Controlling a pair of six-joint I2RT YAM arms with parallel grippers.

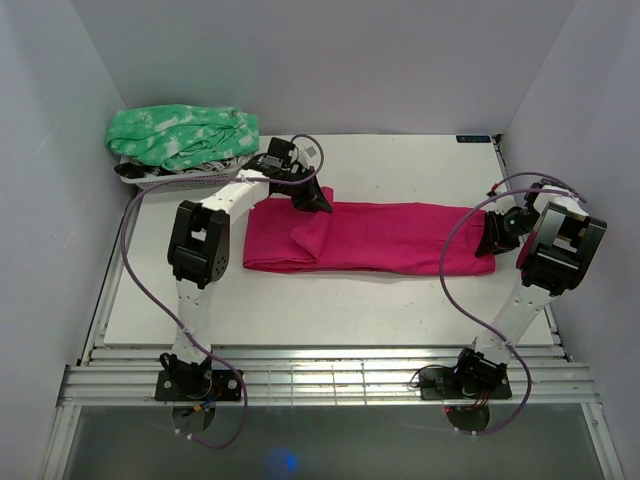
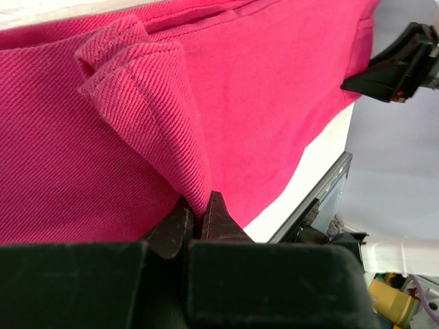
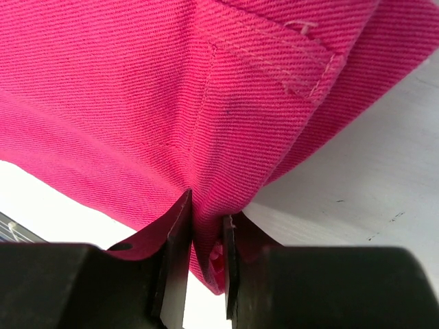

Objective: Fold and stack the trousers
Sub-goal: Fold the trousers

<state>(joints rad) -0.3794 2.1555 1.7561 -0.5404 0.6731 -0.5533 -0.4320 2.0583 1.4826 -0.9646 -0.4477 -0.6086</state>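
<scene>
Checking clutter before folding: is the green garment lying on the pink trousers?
No, the green garment sits at the far-left corner, apart from the trousers.

The left arm (image 1: 205, 245) rises from the near edge of the flat white table (image 1: 300, 300), elbow high, forearm angled toward the far edge. The left gripper (image 2: 199, 214) is clamped tight on a fold of the bright magenta-pink fabric trousers (image 2: 274, 103). The right arm (image 1: 558, 248) bends beside the right edge. The right gripper (image 3: 204, 233) pinches the cloth between narrowly parted jaws.

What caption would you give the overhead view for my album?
Left gripper and right gripper each pinch the pink trousers lying on the white table.
</scene>
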